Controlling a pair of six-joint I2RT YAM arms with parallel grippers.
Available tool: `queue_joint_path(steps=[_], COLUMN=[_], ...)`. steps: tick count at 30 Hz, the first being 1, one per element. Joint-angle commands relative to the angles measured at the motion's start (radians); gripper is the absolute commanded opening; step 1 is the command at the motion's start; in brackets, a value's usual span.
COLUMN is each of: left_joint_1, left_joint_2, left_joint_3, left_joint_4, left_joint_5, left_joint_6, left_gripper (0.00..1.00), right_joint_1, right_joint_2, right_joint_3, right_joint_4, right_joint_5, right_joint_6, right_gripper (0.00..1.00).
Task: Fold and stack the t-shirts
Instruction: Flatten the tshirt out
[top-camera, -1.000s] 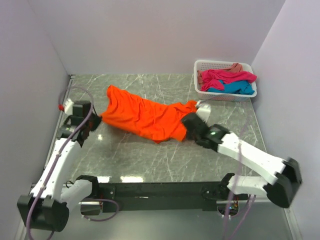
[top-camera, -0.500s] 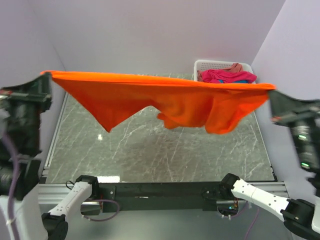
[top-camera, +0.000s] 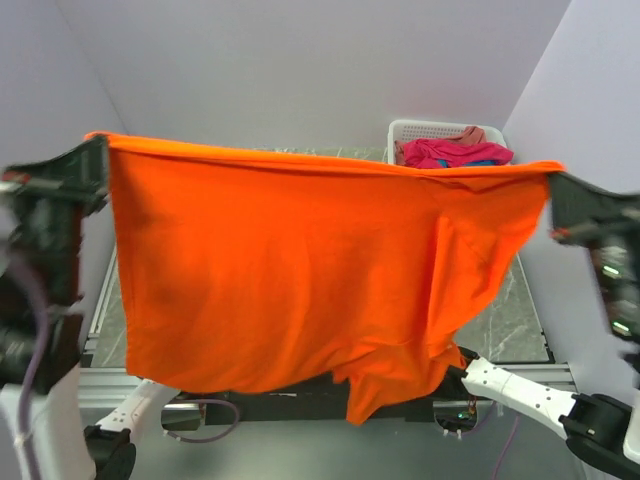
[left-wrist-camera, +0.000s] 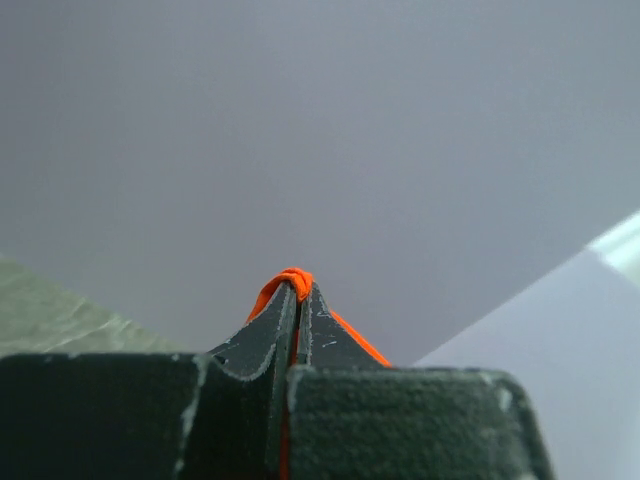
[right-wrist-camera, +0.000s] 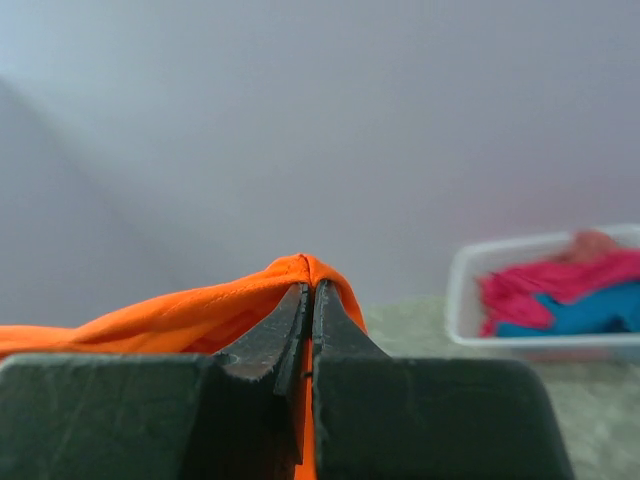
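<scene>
The orange t-shirt (top-camera: 290, 270) hangs in the air like a curtain, stretched wide between both arms high above the table. My left gripper (top-camera: 100, 145) is shut on its upper left corner, and orange cloth (left-wrist-camera: 285, 283) bunches over the closed fingertips. My right gripper (top-camera: 552, 172) is shut on the upper right corner, where the orange cloth (right-wrist-camera: 210, 310) drapes away to the left. The shirt's lower edge reaches down to the arm bases. The magenta t-shirt (top-camera: 445, 152), a turquoise one (top-camera: 482, 160) and a salmon one (top-camera: 472, 133) lie in the basket.
The white slotted basket (top-camera: 410, 130) stands at the back right of the marble table (top-camera: 505, 315); it also shows in the right wrist view as the basket (right-wrist-camera: 465, 300). Pale walls close in on the left, back and right. The hanging shirt hides most of the table.
Both grippers have lifted the orange t-shirt off the table and pulled its corners apart. In the last half second it dropped open from a bunched band into a full hanging sheet.
</scene>
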Motion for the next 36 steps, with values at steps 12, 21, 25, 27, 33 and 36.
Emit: queue_joint_path(steps=[12,21,25,27,33,36], left_joint_1=[0.079,0.123,0.125,0.125,0.168,0.194], left_joint_2=[0.733,1.304,1.307,1.305,1.285,1.301], left_joint_3=[-0.522,-0.112,-0.126,-0.112,-0.072,-0.045], left_joint_4=[0.472,0.336,0.379,0.368,0.344,0.354], left_joint_5=[-0.144,-0.050,-0.068,-0.074,-0.140,-0.119], left_joint_6=[0.193,0.196,0.191,0.194,0.193,0.202], left_gripper=[0.01,0.00,0.01,0.01,0.01,0.01], right_joint_1=[-0.436,-0.439,-0.440,-0.439,-0.440,-0.440], right_joint_2=[0.581,1.169,1.209,1.211,1.205,1.241], right_joint_3=[-0.734,-0.294,-0.237,-0.217,-0.166,-0.122], right_joint_4=[0.546,0.408,0.394,0.382,0.345,0.338], right_joint_5=[-0.448,-0.406,-0.398,-0.394,-0.397,-0.418], right_joint_6=[0.017,-0.028,-0.002,0.001,0.000,0.009], right_gripper=[0.00,0.00,0.00,0.00,0.00,0.00])
